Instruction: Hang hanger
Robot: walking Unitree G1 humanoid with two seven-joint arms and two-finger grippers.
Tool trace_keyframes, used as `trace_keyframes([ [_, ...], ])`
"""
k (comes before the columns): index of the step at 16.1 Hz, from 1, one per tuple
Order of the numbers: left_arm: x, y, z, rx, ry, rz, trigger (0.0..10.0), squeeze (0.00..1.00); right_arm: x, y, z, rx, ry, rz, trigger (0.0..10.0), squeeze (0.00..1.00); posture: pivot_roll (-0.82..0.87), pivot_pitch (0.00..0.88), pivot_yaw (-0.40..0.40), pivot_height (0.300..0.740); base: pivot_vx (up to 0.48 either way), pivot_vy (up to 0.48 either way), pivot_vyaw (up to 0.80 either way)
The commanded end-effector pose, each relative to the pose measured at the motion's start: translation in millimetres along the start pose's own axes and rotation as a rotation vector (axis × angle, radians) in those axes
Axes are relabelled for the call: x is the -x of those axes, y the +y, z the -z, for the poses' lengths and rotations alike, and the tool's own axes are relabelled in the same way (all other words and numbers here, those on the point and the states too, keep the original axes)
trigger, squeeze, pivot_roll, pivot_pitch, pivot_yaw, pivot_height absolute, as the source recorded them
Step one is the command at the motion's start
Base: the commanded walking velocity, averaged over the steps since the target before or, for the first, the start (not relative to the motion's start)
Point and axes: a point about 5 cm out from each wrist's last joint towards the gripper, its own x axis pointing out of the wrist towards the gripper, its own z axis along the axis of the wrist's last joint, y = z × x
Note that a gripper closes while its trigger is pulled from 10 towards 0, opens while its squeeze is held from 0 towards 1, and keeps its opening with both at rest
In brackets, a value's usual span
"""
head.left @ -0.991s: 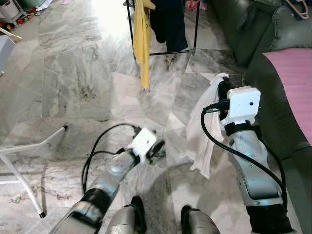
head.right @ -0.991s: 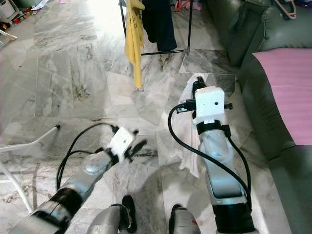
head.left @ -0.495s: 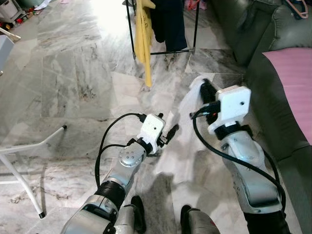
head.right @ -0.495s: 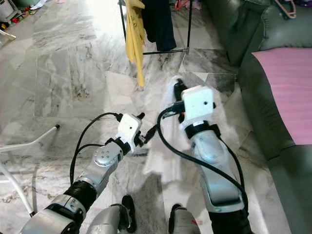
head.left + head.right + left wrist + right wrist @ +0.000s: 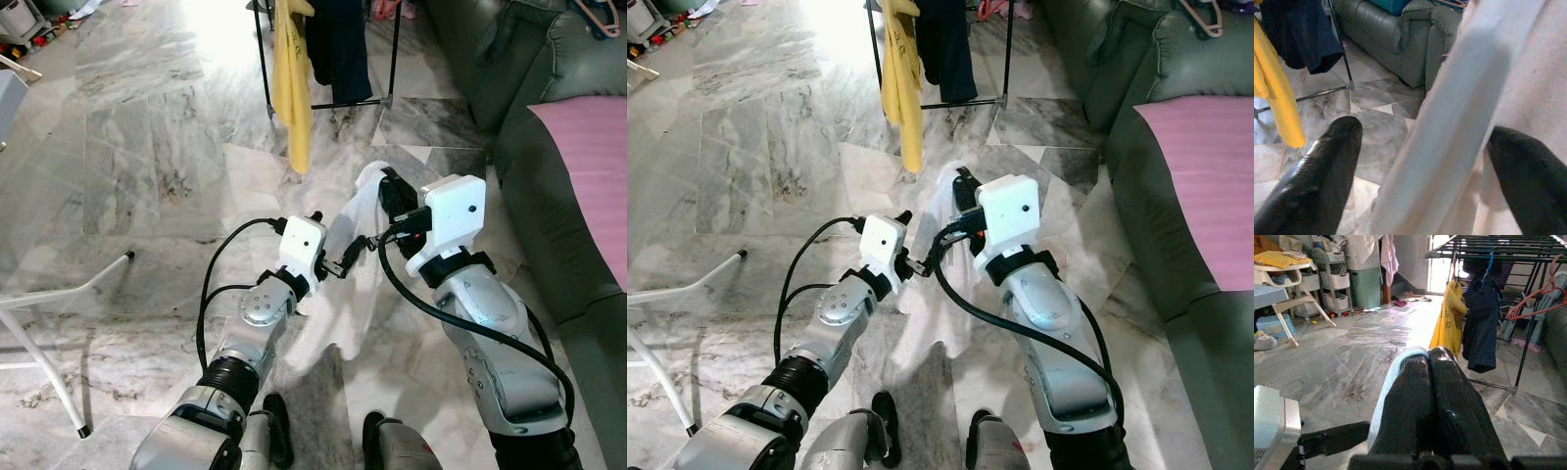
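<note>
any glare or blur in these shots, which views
Left eye view: window glare blows out the floor near the drying rack. Left wrist view: the white cloth is close and soft, out of focus. Right wrist view: the doorway beyond the yellow garment is overexposed; the right tool stays sharp.

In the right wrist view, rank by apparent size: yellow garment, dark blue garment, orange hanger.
1. Yellow garment and dark blue garment on the drying rack: too alike to rank.
2. Orange hanger: smallest, a thin outline.
All hang at a similar distance, so nearness hardly skews this.
</note>
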Motion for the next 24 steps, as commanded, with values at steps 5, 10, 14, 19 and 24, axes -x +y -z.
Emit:
trace_keyframes([
  [5, -1.3, -0.9, 1.3, 0.031, 0.007, 0.010, 0.0, 0.00, 1.2, 7.4, -10.1, -0.001, -0.031, -0.055, 0.0, 0.00, -0.23, 0.237, 0.044, 0.740, 0.000, 0.000, 0.00],
  [10, 0.4, 4.5, 2.1, 0.043, 0.011, 0.001, 0.0, 0.00, 1.6, 5.1, -10.3, 0.003, -0.028, -0.048, 0.0, 0.00, -0.23, 0.237, 0.043, 0.740, 0.000, 0.000, 0.00],
  [14, -0.1, 3.9, 2.3, 0.051, 0.013, 0.004, 0.0, 0.00, 0.2, 3.6, -11.3, 0.006, -0.032, -0.043, 0.0, 0.00, -0.23, 0.237, 0.042, 0.740, 0.000, 0.000, 0.00],
  [19, -1.6, 5.6, 1.8, 0.058, 0.018, -0.007, 0.0, 0.00, -0.1, 3.1, -11.2, 0.008, -0.031, -0.038, 0.0, 0.00, -0.24, 0.236, 0.042, 0.740, 0.000, 0.000, 0.00],
  [24, -3.6, 9.5, -1.0, 0.059, 0.018, -0.019, 0.0, 0.00, -1.4, 2.5, -11.0, 0.009, -0.034, -0.034, 0.0, 0.00, -0.24, 0.231, 0.046, 0.740, 0.000, 0.000, 0.00],
])
